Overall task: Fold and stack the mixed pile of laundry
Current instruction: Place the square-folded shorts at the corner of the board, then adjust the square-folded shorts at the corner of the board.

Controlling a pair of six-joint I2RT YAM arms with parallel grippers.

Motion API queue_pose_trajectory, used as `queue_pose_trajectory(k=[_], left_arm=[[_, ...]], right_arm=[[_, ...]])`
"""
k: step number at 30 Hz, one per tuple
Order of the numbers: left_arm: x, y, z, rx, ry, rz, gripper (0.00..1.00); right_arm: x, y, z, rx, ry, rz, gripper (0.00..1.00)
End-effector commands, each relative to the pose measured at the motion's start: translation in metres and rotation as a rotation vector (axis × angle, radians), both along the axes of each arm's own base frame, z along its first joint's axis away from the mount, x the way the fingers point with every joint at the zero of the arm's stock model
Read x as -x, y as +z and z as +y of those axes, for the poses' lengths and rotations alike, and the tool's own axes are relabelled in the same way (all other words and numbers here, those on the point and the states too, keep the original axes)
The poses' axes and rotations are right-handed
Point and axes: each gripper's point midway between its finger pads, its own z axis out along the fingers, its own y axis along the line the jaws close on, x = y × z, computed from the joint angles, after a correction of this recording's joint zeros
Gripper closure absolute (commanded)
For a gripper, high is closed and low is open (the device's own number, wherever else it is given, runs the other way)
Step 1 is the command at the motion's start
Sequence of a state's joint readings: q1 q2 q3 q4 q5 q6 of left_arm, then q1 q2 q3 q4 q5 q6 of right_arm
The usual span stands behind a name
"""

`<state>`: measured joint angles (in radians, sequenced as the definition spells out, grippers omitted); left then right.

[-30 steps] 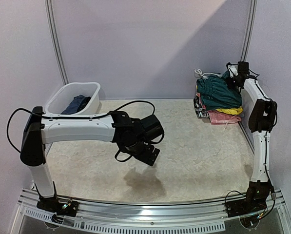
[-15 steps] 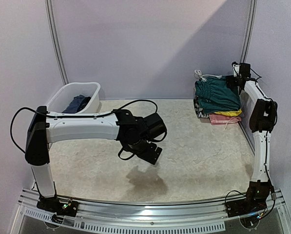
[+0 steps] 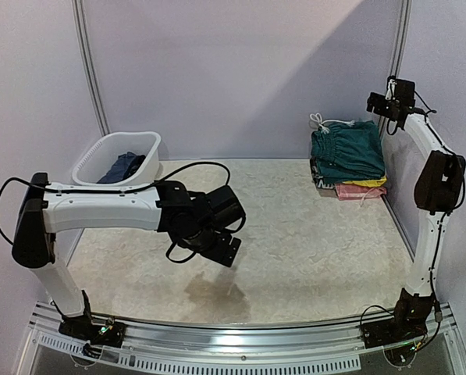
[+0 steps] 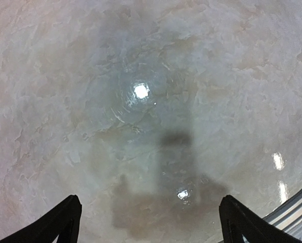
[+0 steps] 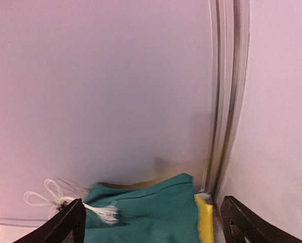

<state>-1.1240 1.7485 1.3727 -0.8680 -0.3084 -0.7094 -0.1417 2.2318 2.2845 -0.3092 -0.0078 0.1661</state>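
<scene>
Since a second ago, the right gripper (image 3: 378,102) has lifted off the stack (image 3: 350,168) and now sits above its right end. The left arm has drawn back, farther from the stack.

From the top camera, we see the teal shorts (image 3: 348,148) lying on top of the stack, their white drawstring (image 3: 320,121) trailing off the left end. Below them only thin edges show: a yellow garment (image 3: 371,180) and a pink garment (image 3: 359,191). A printed layer at the stack's left side is too small to read. Well left of the stack, the white tub (image 3: 84,166) hides most of a dark cloth (image 3: 123,166). The right arm stands nearly upright, its jaws too small here to judge. The left arm reaches across low, with the left gripper (image 3: 221,250) pointing down at the table (image 3: 318,242).

From the left wrist, we see the left gripper (image 4: 151,225) spread wide over bare table, with only its fingertips (image 4: 65,223) in frame above its own shadow (image 4: 176,172).

From the right wrist, the picture is soft. The right gripper (image 5: 151,223) is released, fingers (image 5: 70,223) wide apart and empty. The teal shorts (image 5: 151,210) and yellow garment (image 5: 205,217) are cut off by the bottom edge.
</scene>
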Motion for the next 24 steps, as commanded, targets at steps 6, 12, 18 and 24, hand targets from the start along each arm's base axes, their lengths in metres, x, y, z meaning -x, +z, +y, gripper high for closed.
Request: queue_pose_trajectory(k=[6, 12, 18, 24], left_arm=[[0.000, 0.007, 0.002, 0.025, 0.018, -0.031, 0.03], [-0.001, -0.002, -0.003, 0.000, -0.008, -0.006, 0.03], [-0.009, -0.009, -0.007, -0.023, -0.016, 0.024, 0.03], [-0.015, -0.023, -0.011, -0.046, -0.022, 0.072, 0.04]], right_arm=[[-0.003, -0.030, 0.037, -0.223, 0.123, 0.030, 0.27], [-0.028, -0.057, 0.029, -0.210, 0.114, 0.031, 0.34], [-0.056, -0.100, 0.009, -0.267, 0.088, 0.029, 0.34], [-0.078, -0.143, 0.001, -0.291, 0.095, 0.014, 0.34]])
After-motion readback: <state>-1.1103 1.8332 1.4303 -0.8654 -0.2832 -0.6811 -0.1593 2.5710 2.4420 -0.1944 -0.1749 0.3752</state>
